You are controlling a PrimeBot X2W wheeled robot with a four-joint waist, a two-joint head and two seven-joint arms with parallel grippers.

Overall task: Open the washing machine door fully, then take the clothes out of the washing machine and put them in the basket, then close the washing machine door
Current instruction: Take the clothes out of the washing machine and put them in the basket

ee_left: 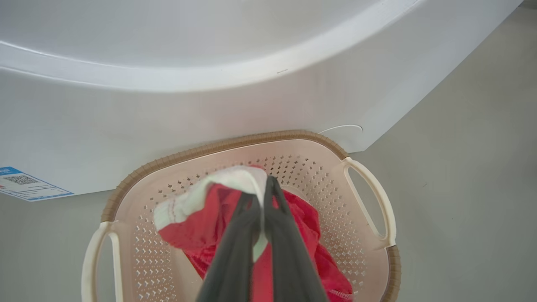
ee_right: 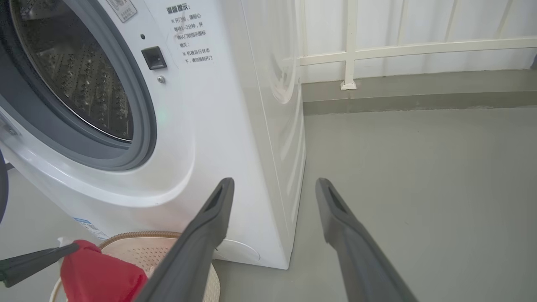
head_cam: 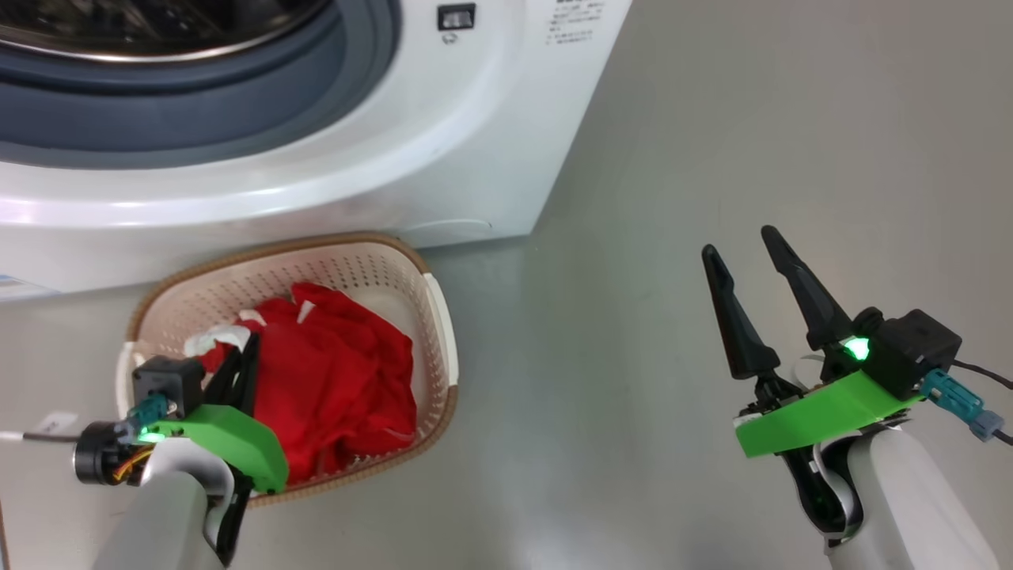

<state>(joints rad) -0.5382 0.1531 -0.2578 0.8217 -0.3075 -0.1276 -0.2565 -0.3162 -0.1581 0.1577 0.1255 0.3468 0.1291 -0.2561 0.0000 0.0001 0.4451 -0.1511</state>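
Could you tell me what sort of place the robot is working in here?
Probably a laundry corner, perhaps a balcony: a white front-loading washing machine stands on a grey floor, a basket of red clothes sits before it, and a pale railing runs behind.

Washing machine behind the basket cut off at the top edge, its print too small to read, basket's near-left rim and part of the clothes hidden behind the left gripper.
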